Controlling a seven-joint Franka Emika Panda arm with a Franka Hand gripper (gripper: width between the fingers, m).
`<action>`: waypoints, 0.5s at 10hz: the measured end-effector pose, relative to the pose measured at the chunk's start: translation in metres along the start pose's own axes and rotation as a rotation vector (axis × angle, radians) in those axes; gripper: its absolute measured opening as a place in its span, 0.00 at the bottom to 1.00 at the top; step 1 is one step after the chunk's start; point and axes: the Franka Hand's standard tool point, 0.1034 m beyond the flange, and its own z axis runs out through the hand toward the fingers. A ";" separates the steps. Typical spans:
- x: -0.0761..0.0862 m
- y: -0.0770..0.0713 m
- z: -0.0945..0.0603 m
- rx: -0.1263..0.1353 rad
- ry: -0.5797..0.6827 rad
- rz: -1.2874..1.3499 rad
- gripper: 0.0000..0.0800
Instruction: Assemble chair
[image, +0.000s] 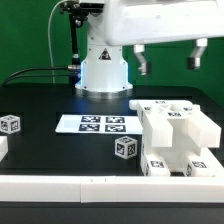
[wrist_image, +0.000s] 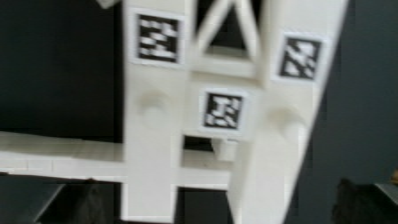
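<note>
Gripper (image: 169, 58): released, jaws spread wide with nothing between them, and hung over the far right of the table (image: 40, 145) as the exterior view showed it. Chair (image: 178, 135): unfinished, a cluster of white tagged slabs and blocks that stood on the table at the exterior view's right. It lay below and nearer than the gripper and clear of it. In the wrist view the chair (wrist_image: 196, 110) filled the frame as pale bars joined by a crosspiece, with three tags legible. Cube (image: 125, 147): white, tagged, loose, just beside the cluster on the exterior view's left. Second cube (image: 10, 124): alike, well apart at the exterior view's left edge. Marker board (image: 97, 124): flat, between the two cubes. Robot base (image: 103, 70): white, domed, far middle.
</note>
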 end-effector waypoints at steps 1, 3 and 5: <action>-0.008 0.022 0.003 0.012 -0.017 -0.007 0.81; -0.014 0.036 0.011 0.007 -0.031 0.057 0.81; -0.015 0.023 0.011 0.004 -0.025 0.076 0.81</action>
